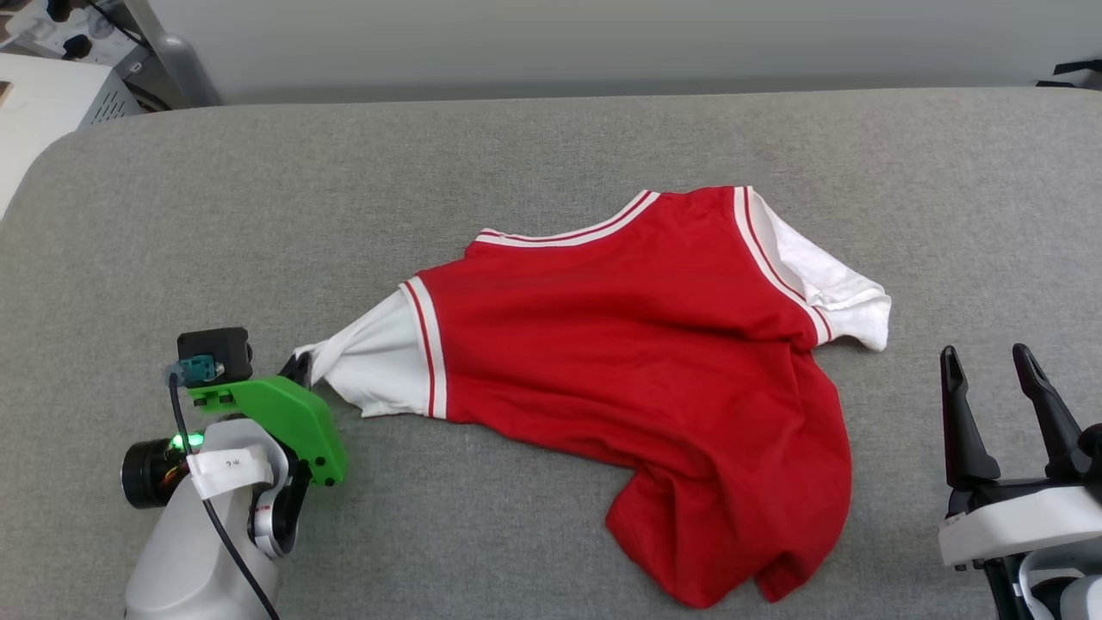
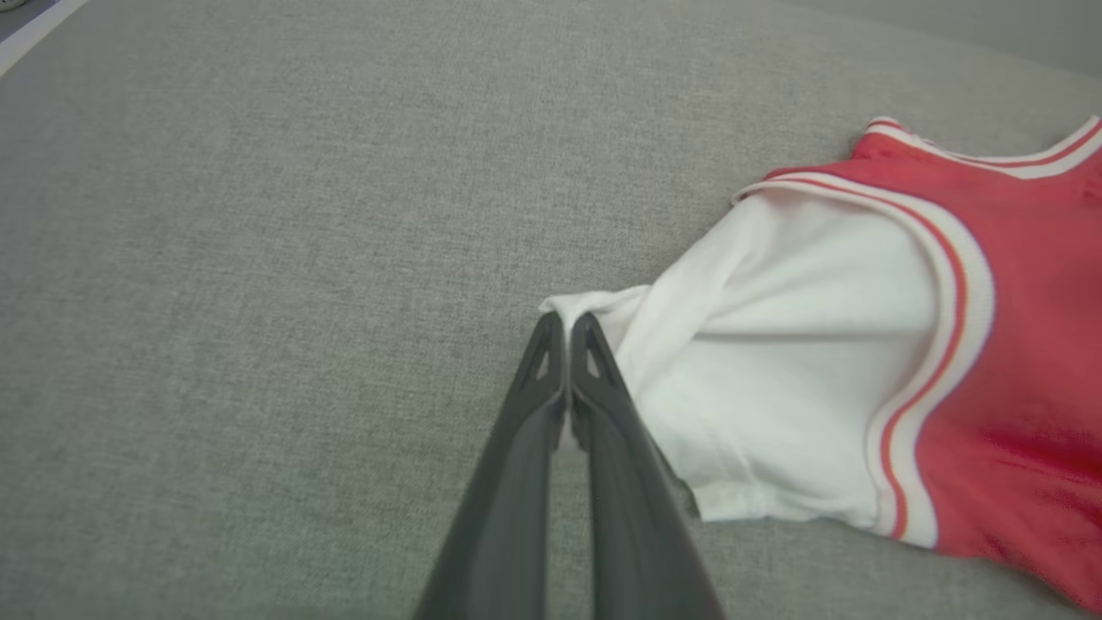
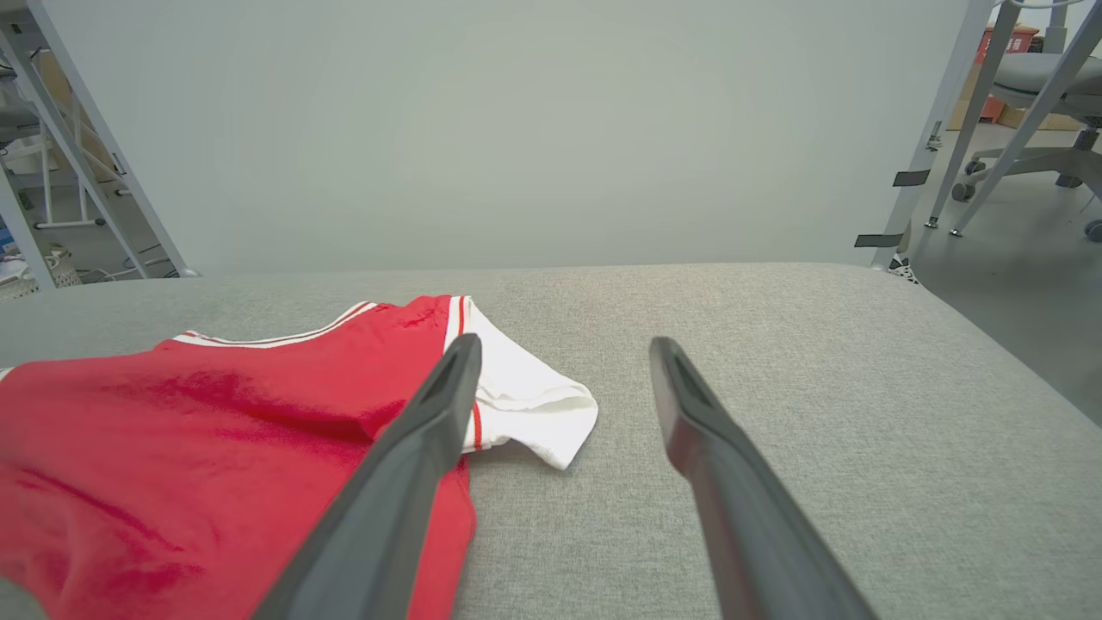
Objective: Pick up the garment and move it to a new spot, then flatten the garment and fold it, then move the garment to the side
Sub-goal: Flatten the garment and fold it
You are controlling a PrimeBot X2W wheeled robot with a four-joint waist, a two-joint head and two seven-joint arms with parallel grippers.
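pinching garment (image 1: 637,344) sleeve tip, left pincer (image 2: 566,320) clenched; right pincer (image 1: 986,353) spread wide.

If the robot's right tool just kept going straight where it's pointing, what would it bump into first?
Probably the upright pale grey panel behind the table: the open right tool points just past the shirt's white sleeve. Depth is hard to judge.
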